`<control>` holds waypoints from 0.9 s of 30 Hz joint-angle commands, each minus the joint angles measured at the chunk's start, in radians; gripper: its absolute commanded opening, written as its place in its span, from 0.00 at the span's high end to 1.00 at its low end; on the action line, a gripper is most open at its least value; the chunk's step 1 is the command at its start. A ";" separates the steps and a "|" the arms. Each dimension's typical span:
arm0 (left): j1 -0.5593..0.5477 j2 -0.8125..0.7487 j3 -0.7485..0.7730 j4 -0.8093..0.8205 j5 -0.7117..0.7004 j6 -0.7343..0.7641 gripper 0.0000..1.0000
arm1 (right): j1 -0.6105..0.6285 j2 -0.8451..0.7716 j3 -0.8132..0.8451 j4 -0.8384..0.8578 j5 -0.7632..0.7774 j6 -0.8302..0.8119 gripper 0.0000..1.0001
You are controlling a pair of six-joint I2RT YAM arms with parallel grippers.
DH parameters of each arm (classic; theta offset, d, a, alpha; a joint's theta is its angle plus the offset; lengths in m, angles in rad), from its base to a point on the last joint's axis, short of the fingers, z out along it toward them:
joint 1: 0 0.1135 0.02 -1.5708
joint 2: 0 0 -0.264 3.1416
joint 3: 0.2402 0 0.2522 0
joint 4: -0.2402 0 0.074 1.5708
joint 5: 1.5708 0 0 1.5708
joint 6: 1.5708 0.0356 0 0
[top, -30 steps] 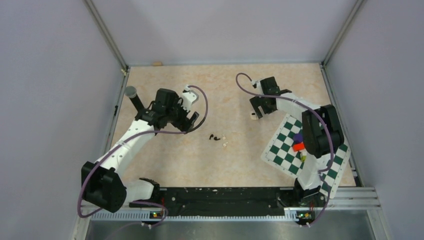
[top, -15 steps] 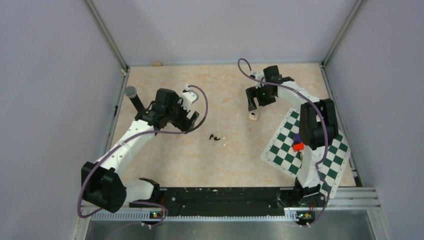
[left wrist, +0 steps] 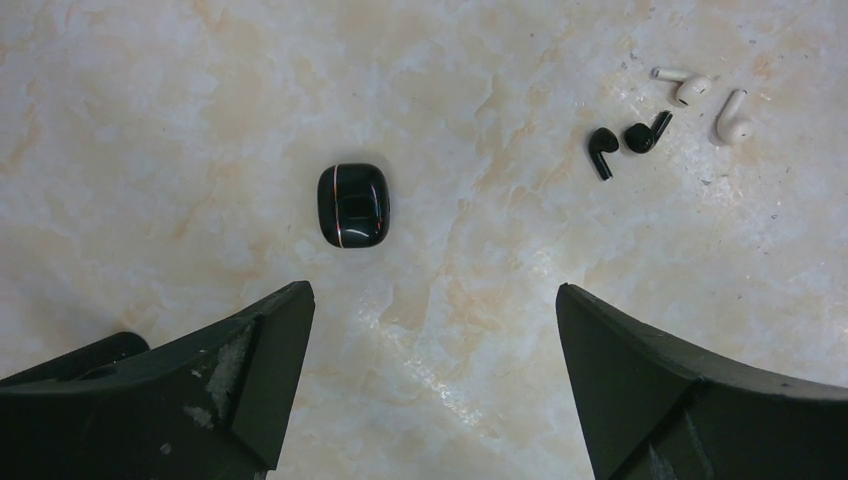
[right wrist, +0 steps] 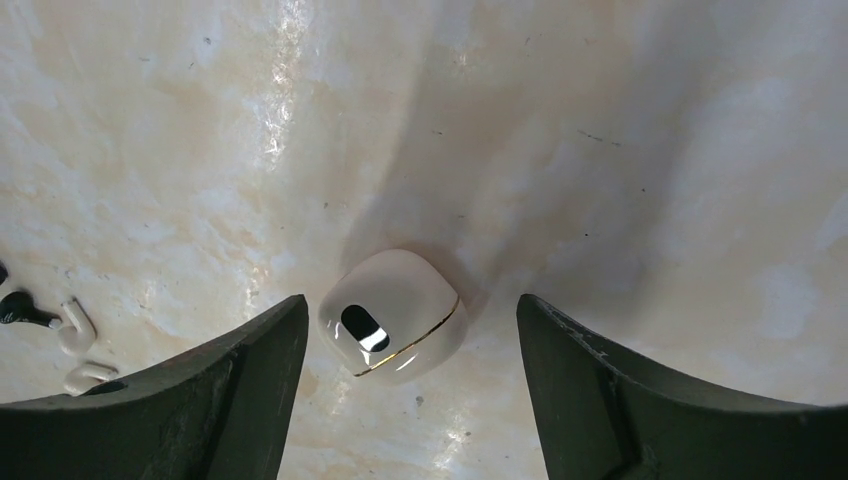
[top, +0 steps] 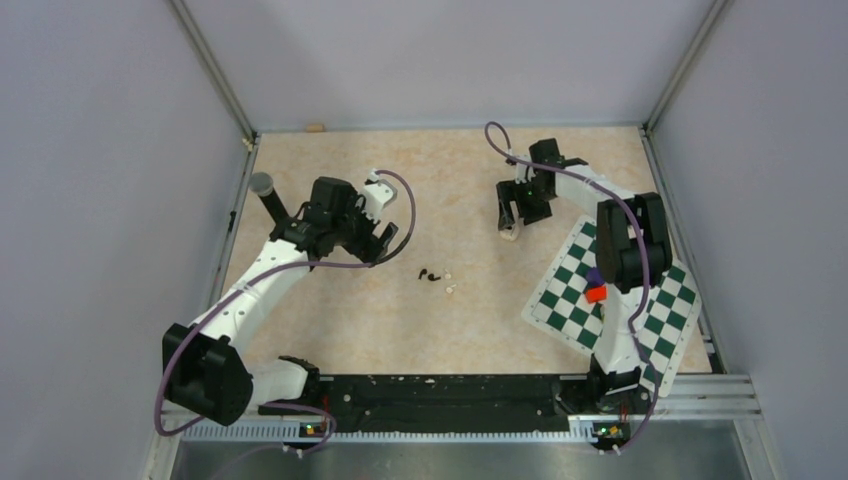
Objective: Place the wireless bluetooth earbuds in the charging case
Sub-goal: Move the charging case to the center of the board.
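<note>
Likely light and slippery, glossy black pebble-shaped charging case [left wrist: 353, 204] best pinched across 2 long sides by wide-open, empty left tool [left wrist: 432, 292].

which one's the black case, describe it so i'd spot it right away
On the beige table, look under the left gripper: the black case lies alone, apart from the black buds. It is a glossy closed pebble with a thin seam; the white case sits at the right gripper.
</note>
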 commanded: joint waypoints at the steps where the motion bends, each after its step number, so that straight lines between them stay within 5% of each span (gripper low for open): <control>1: -0.001 -0.039 -0.005 0.033 -0.008 -0.002 0.04 | -0.003 -0.008 -0.041 -0.015 -0.015 0.033 0.25; 13: -0.001 -0.038 -0.006 0.034 -0.008 -0.002 0.04 | 0.037 0.010 -0.046 -0.035 -0.039 0.005 0.27; 21: 0.000 -0.042 -0.010 0.038 -0.006 -0.002 0.04 | 0.126 0.016 -0.025 -0.046 -0.091 -0.079 0.38; 27: 0.000 -0.044 -0.011 0.038 -0.003 -0.003 0.04 | 0.156 -0.028 -0.025 -0.048 -0.188 -0.125 0.26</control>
